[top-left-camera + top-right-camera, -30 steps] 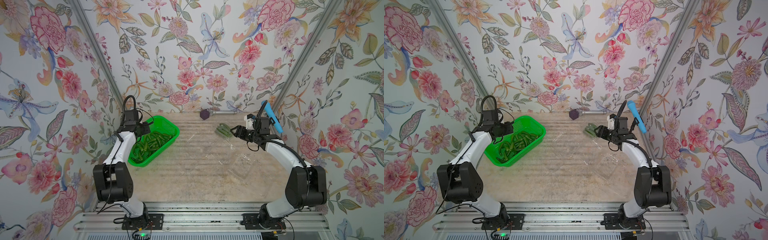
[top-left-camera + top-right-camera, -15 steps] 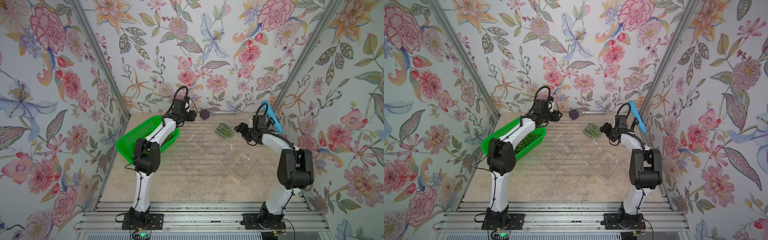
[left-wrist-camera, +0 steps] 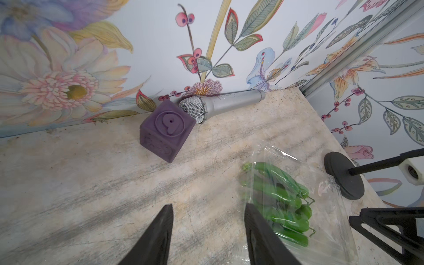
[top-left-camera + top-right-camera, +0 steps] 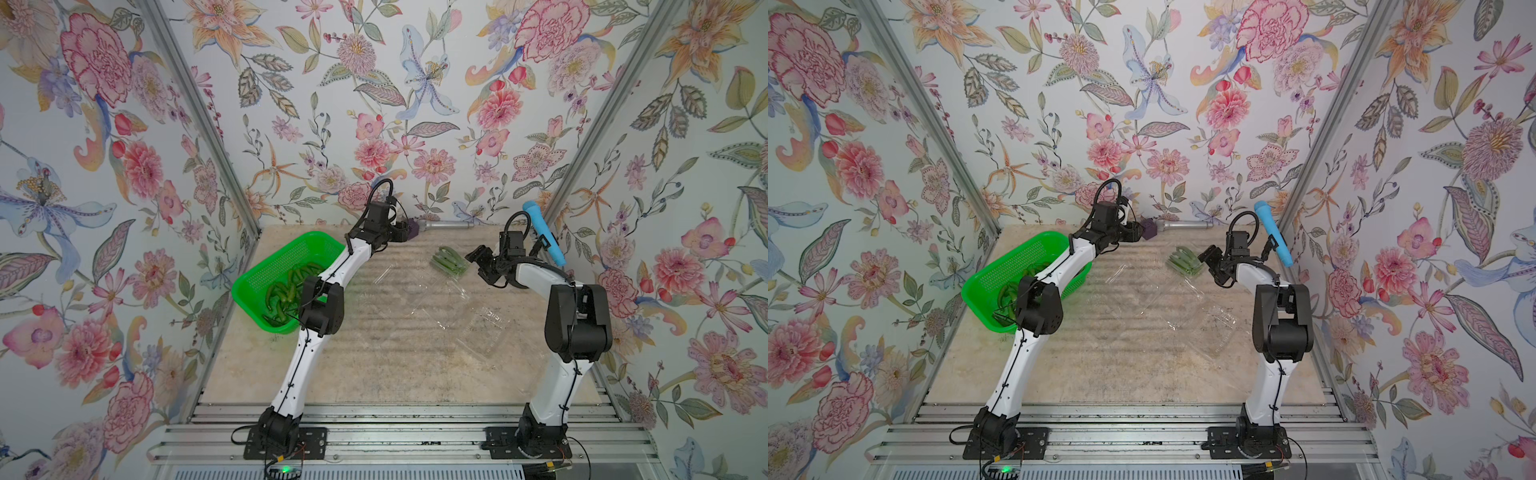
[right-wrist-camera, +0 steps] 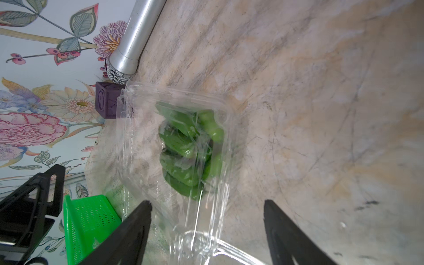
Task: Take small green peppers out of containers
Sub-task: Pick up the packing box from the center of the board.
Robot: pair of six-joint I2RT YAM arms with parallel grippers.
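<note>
In a top view, the container [image 4: 452,263] holding small green peppers [image 4: 443,256] is placed just ahead of the open right gripper [image 4: 476,265]. Left wrist view: the left gripper [image 3: 208,206] is open and empty; the container is beside it. Right wrist view: the small green peppers are centred ahead of the spread jaws.

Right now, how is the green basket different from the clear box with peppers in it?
The green basket is bright green with tiny holes; the clear box is see-through plastic. The basket is bigger than the box. Peppers in the basket lie loose; peppers in the box are stacked together. Both hold green peppers.
</note>
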